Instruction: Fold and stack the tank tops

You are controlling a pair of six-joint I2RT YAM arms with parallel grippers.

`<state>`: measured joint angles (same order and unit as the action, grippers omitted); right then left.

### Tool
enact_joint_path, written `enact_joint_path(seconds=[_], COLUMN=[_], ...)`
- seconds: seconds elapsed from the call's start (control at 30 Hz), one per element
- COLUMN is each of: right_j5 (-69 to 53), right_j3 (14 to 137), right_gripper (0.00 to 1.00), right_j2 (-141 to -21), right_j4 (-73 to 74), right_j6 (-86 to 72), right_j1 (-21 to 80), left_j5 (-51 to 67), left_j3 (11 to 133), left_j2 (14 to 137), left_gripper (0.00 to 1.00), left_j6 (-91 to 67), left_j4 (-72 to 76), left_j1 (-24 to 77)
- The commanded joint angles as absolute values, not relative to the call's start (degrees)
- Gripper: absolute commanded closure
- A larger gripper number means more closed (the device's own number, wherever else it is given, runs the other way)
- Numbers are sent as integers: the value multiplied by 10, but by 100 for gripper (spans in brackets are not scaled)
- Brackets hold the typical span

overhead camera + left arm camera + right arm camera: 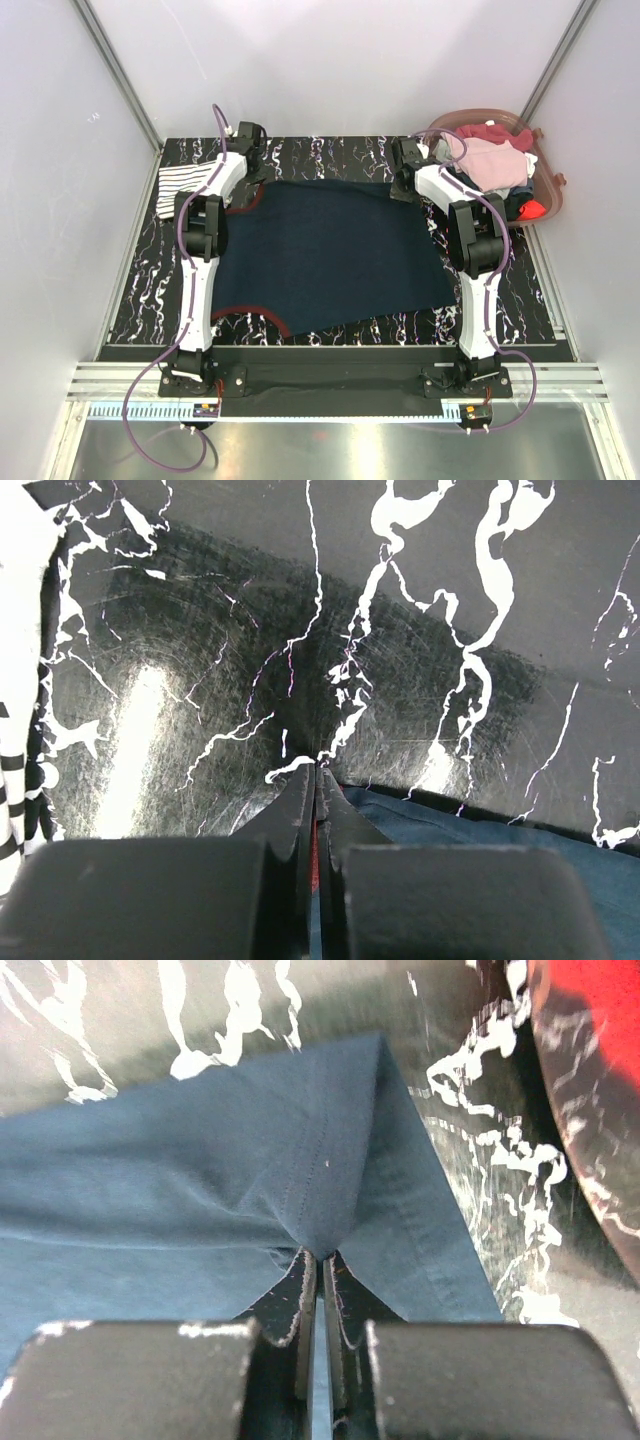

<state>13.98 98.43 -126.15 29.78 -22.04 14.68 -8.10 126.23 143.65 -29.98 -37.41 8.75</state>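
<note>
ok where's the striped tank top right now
Top view: the striped tank top lies at the table's far left corner, beside the left arm, just left of the spread navy tank top.

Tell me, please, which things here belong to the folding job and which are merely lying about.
Job in hand:
navy tank top
striped tank top

Lying about:
basket
heaped clothes inside it

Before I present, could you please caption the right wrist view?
Right gripper pinching a fold of the navy tank top on the marbled table.
</note>
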Motion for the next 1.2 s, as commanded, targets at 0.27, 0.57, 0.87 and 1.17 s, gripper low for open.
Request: enact_joint_path(seconds=[0.27, 0.57, 0.87, 1.17], right_j5=[114, 43, 2, -12], right_j3=[1114, 1135, 1130, 1121], right_gripper=[93, 93, 94, 94], right_j2=[-1245, -1245, -1228, -1223], right_j4=[359, 376, 388, 401], right_j6=[-208, -221, -224, -218], right_j1=[139, 109, 74, 70], left_j5=[-80, -65, -75, -129], left_j3=[1160, 1029, 886, 748], left_j2=[1289, 1201, 1113, 1025], left_gripper=[100, 100, 100, 100], left_j6=[-281, -254, -248, -242], left_j4=[-280, -198, -129, -76], left_j1=[89, 94, 115, 165])
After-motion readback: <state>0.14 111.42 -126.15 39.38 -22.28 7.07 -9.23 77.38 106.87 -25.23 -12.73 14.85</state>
